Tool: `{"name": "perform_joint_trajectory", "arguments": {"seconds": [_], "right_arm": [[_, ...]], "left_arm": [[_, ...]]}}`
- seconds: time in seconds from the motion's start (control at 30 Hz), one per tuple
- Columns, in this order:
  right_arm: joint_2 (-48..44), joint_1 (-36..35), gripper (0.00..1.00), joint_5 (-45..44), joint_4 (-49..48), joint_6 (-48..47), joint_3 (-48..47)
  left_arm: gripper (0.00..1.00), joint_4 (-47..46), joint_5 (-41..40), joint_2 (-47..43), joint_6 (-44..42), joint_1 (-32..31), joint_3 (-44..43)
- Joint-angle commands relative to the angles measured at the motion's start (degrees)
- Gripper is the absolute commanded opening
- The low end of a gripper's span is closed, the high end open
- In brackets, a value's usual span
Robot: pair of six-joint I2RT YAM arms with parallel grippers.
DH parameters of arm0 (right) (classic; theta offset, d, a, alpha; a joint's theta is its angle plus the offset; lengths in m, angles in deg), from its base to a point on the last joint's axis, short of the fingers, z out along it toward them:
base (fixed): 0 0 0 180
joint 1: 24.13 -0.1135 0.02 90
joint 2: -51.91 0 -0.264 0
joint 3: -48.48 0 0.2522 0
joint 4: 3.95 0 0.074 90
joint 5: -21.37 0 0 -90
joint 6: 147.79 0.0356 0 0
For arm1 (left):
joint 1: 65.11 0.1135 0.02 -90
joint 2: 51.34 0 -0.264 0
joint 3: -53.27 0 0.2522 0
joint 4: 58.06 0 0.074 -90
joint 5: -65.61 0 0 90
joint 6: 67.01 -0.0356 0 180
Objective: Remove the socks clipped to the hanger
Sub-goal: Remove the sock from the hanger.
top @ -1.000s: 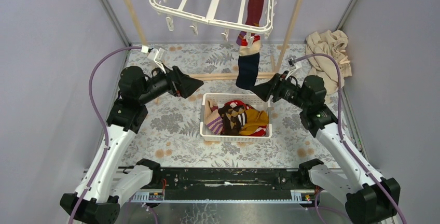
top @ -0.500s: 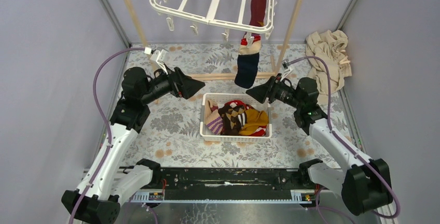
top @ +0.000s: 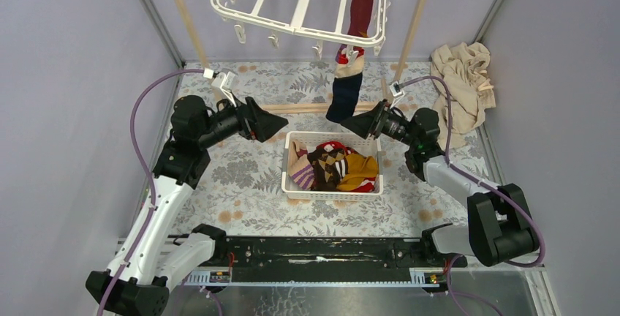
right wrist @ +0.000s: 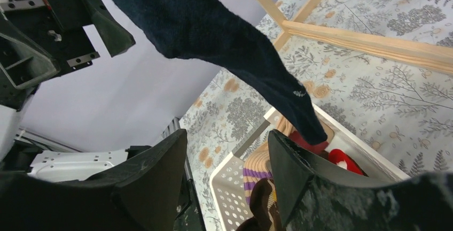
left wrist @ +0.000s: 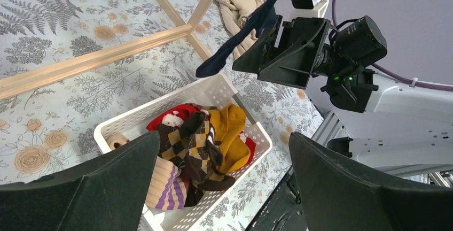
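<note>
The right end effector (top: 357, 123), fingers partly open, has advanced to the dangling navy knitted sock (top: 342, 100), still clipped beneath the white plastic drying hanger (top: 292, 26) at upper centre; grasping should follow.

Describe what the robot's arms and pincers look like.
Both the left arm and right arm have white lower links with black joints and black upper sections. The left pincer and right pincer are matte black with wedge-shaped fingers. A purple cable loops off each wrist, beside a small white camera.
</note>
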Motion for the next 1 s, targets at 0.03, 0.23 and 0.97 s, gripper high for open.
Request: {"name": "perform_joint_trajectory", "arguments": {"seconds": [0.03,0.23,0.97], "right_arm": [[2.0,0.4,0.63,4.0,-12.6,4.9,-0.5],[3.6,0.5,0.62,5.0,-13.3,4.9,-2.1],[3.8,11.1,0.74,7.5,-13.9,5.3,-1.0]], "left_arm": [[0.99,1.2,0.2,-1.0,-0.4,-0.2,-1.7],[0.99,1.1,0.8,-0.3,-0.2,-0.2,-2.0],[0.99,1.1,1.3,0.9,-0.2,-0.8,-2.3]]}}
